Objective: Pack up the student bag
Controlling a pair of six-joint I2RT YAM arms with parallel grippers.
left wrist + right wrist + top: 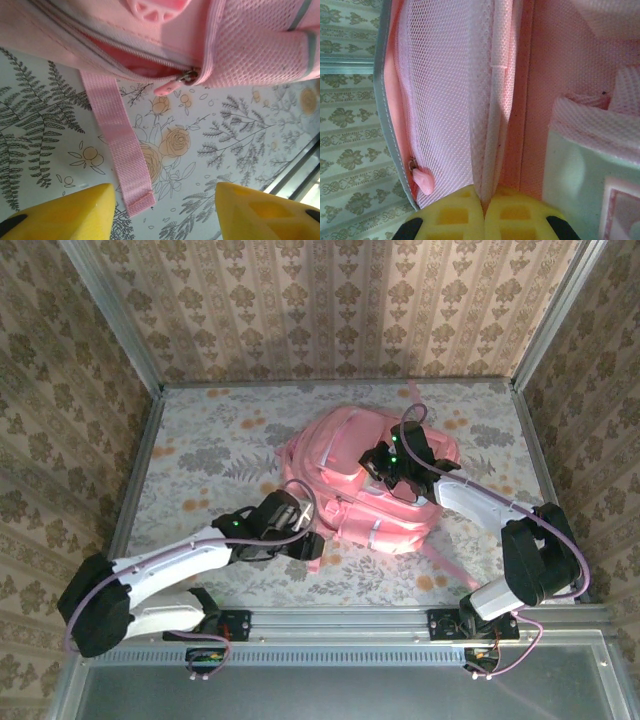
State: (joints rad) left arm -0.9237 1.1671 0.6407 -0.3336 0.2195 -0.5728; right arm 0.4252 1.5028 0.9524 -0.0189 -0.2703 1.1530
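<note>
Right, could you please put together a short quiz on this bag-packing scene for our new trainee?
1. True or false: the left gripper is clamped on the pink strap.
2. Where is the right gripper? A) on the table to the left of the bag; B) at the student bag, on its right part; C) raised high, away from everything.
3. Fill in: the table carries a ____ print.

Key:
1. False. Its fingers stand apart, and the strap lies loose on the table between them.
2. B. It is shut, pinching the bag's fabric.
3. Floral.
</note>
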